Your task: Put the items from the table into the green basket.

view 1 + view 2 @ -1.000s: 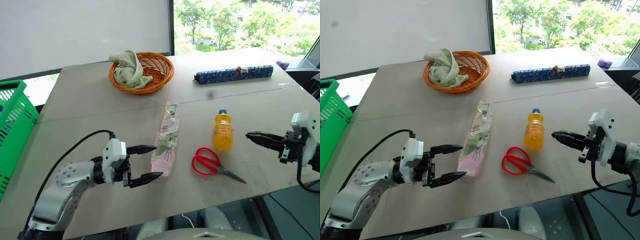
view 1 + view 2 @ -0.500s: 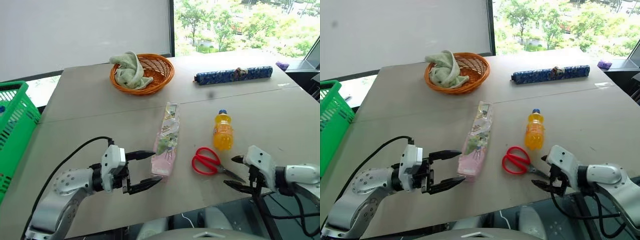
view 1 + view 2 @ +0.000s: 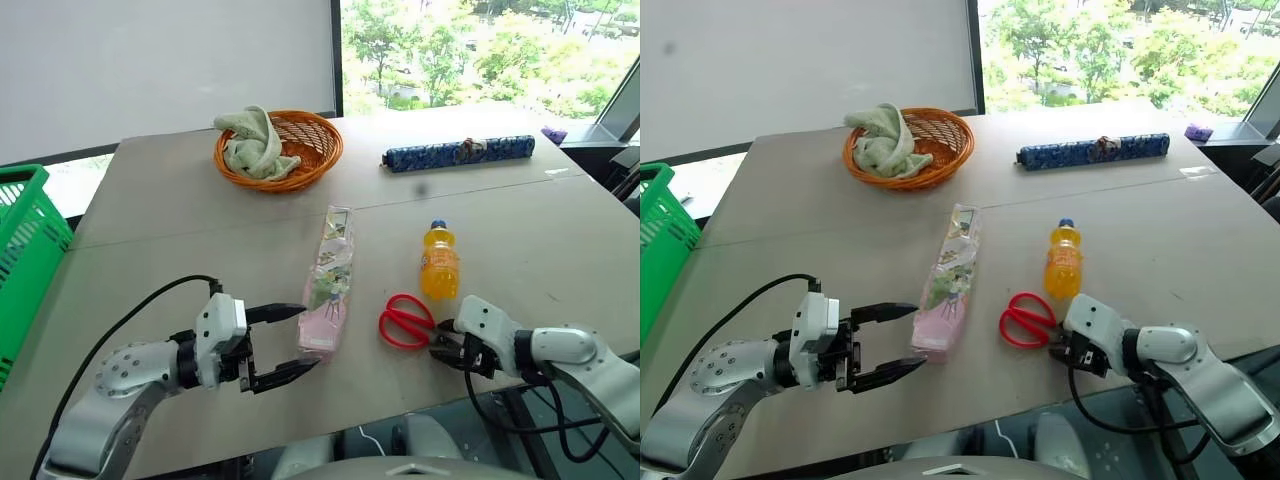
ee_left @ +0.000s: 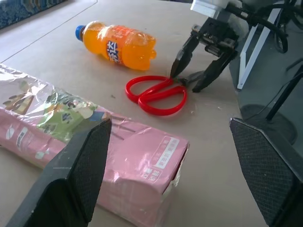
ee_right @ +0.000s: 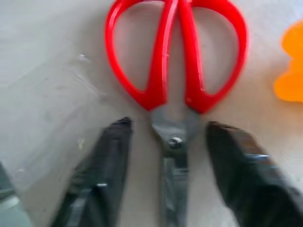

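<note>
The right end effector (image 5: 170, 156), fingers narrowly apart astride the red-handled scissors (image 5: 174, 61), could pinch thin blades and slip.

Office-like test room, large table (image 3: 200, 200), window (image 3: 480, 50) onto trees, white blind (image 3: 160, 60)

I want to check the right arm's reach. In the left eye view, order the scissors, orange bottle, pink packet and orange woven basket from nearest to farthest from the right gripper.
From the right gripper:
1. Scissors, blades between its fingers.
2. Orange bottle, just beyond.
3. Pink packet, toward the left arm.
4. Orange woven basket, far side.
</note>
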You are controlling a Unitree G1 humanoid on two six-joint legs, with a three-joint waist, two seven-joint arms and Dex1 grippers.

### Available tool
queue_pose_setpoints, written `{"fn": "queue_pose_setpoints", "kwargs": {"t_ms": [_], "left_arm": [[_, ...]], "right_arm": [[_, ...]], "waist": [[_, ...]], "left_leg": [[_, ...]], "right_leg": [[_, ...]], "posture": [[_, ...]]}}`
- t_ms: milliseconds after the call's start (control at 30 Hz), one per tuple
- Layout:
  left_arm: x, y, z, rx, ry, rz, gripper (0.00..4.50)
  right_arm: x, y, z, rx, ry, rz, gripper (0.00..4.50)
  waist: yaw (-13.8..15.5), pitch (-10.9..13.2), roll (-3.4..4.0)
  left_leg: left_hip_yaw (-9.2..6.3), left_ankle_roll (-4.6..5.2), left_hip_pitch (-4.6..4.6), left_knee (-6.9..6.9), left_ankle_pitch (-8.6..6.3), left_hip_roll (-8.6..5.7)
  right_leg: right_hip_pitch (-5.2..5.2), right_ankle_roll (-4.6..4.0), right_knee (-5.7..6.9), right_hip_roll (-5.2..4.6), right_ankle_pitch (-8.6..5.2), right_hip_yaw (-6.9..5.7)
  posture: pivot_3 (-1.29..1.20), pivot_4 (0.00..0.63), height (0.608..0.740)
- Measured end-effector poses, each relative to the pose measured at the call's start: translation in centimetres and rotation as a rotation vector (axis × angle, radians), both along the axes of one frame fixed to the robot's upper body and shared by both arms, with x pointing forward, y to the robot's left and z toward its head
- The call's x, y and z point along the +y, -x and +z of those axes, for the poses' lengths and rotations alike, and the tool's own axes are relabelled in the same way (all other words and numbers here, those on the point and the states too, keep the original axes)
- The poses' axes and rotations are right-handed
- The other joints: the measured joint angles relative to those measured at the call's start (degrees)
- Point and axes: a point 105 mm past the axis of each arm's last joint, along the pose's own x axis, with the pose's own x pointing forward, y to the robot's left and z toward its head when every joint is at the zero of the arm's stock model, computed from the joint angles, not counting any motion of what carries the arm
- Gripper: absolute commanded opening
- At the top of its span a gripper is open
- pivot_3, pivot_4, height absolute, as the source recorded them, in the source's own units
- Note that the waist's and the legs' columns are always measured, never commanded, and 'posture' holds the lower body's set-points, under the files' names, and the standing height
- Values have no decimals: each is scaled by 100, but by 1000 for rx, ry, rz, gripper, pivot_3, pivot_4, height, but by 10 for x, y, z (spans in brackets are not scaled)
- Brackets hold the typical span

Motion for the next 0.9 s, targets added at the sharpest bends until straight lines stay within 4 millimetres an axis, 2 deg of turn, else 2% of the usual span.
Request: {"fn": "queue_pose_setpoints", "kwargs": {"t_ms": [67, 100, 333, 433, 500, 533, 633, 733, 767, 833, 900], "left_arm": [[1, 1, -1, 10, -2, 12, 4136], [2, 2, -1, 14, -3, 15, 4136], [8, 7, -2, 25, -14, 44, 4136], [7, 3, 1, 13, -12, 45, 4136], [5, 0, 2, 9, -8, 50, 4136], [5, -1, 5, 4, 2, 45, 4136], [4, -2, 6, 0, 8, 37, 4136], [3, -7, 11, -24, 12, 26, 4136], [2, -8, 12, -28, 14, 23, 4136], [2, -8, 12, -24, 17, 21, 4136], [1, -11, 14, -30, 22, 18, 4136]], "right_arm": [[0, 3, -2, 9, 11, 12, 211], [-2, 3, -2, 5, 22, 16, 13], [-8, 5, -3, 8, 48, 11, 12], [-22, 4, 5, 26, -23, -68, 12], [-30, -3, 29, 7, -150, -134, 12], [-25, -4, 52, -25, -255, -138, 12], [-19, -9, 88, -94, -395, -134, 12], [-26, -29, 129, -224, -520, -213, 12], [-30, -33, 137, -258, -532, -244, 12], [-35, -41, 141, -274, -542, -296, 12], [-51, -60, 144, -306, -558, -417, 12]], "waist": [[26, 6, 5], [43, 6, 4], [247, -13, -27], [319, 9, -21], [332, 40, 30], [314, 47, 41], [261, 59, 55], [215, 71, 73], [208, 71, 73], [206, 69, 68], [199, 70, 72]], "left_leg": [[2, -13, 44, -5, -11, 2], [4, -13, 44, -4, -11, 2], [16, -12, 44, 7, -10, 2], [21, -12, 34, 18, -10, 0], [30, -10, 22, 17, -10, -2], [28, -3, 22, 12, -7, 1], [29, 15, 22, -11, 3, 18], [32, 16, 20, -13, 2, 17], [34, 19, 19, -14, 0, 17], [34, 23, 18, -15, -3, 17], [39, 24, 14, -14, -3, 11]], "right_leg": [[56, -19, -16, -5, -14, -1], [59, -23, -17, -8, -16, -2], [58, -22, -18, -29, -14, -27], [58, -15, -21, -34, -10, -26], [41, 12, -21, -41, 4, -27], [39, 14, -19, -38, 5, -30], [32, 12, -21, -25, 4, -29], [24, 12, -24, -27, 5, -28], [24, 12, -26, -28, 5, -28], [24, 12, -29, -29, 4, -29], [20, 12, -29, -34, 5, -25]], "posture": [[-10, 68, 740], [-7, 67, 740], [-19, 64, 740], [-33, 65, 740], [-49, 67, 740], [-54, 67, 740], [-68, 64, 740], [-67, 61, 740], [-65, 61, 740], [-47, 54, 740], [-23, 43, 740]]}}
